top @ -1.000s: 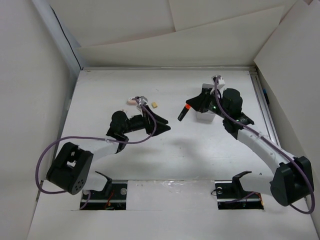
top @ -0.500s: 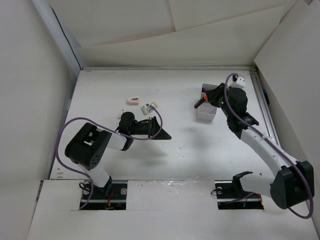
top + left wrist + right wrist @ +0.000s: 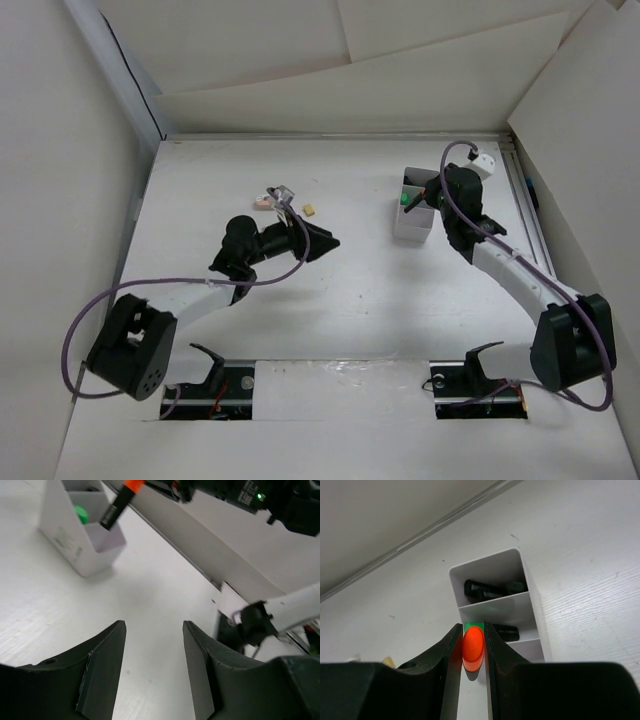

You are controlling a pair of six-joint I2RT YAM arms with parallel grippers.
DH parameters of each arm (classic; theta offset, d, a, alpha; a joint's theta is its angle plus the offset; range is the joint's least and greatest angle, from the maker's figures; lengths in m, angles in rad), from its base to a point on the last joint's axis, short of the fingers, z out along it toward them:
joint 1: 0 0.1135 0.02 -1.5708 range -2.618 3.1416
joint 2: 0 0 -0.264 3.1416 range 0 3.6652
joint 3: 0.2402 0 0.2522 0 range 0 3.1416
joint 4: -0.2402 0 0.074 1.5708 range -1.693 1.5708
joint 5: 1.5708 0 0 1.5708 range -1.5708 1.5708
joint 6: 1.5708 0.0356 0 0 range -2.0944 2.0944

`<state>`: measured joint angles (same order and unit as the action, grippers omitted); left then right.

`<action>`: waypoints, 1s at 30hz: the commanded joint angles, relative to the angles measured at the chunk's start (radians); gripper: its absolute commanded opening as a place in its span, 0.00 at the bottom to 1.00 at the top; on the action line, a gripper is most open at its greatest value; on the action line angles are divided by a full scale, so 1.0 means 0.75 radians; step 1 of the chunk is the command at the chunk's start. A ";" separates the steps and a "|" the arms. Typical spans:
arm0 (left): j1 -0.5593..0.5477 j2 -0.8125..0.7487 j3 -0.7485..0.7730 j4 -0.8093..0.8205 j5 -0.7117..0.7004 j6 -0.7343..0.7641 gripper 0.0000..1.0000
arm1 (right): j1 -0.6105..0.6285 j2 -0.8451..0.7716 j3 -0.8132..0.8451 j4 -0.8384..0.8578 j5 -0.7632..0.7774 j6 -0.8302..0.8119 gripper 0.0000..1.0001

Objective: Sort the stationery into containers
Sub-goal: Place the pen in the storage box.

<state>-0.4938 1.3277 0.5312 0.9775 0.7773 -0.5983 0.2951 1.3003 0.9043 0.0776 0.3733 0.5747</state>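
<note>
Over the white box [image 3: 412, 226] at the right rear of the table [image 3: 380, 300], the right arm stretched forward from its base with the wrist bent down. The right gripper [image 3: 473, 641] was clamped on one orange-ended marker [image 3: 473, 649]. Seen from the left wrist camera, the marker hung tilted, its dark lower end dipping toward a compartment of the box. Whether it touched the box could not be told.

The left arm lay low across the middle of the table with its elbow folded. The left gripper [image 3: 152, 655] pointed toward the box, its fingers [image 3: 102, 670] spread and holding nothing, well apart from the box.

From the right wrist camera, the marker's body was hidden behind its own orange end, and the nearest part of the box was covered by the right fingers [image 3: 445, 655]. Two dividers showed. The far compartment held dark marker bodies [image 3: 492, 587], their number unclear. The next compartment held one short black marker [image 3: 505, 632]. A green item [image 3: 80, 514] sat inside the box, too cut off to name.

Behind the left arm, one pink eraser [image 3: 262, 204] and one beige block [image 3: 311, 210] lay on the table, apart from each other. One box was in view.
</note>
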 commanded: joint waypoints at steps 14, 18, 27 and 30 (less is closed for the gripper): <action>-0.004 -0.106 0.063 -0.458 -0.735 0.219 0.47 | -0.023 0.207 0.206 -0.030 0.341 0.046 0.04; -0.004 -0.091 0.091 -0.549 -0.872 0.193 0.47 | -0.023 0.248 0.232 -0.030 0.384 0.058 0.04; -0.004 0.011 0.149 -0.661 -1.110 0.154 0.47 | 0.030 0.308 0.246 -0.030 0.462 0.070 0.04; -0.004 0.046 0.163 -0.673 -1.110 0.139 0.47 | 0.056 0.320 0.246 -0.030 0.462 0.084 0.11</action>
<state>-0.4957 1.3457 0.6071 0.4862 -0.0120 -0.4732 0.3107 1.5455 1.0393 0.0334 0.6838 0.6205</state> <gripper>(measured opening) 0.469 0.261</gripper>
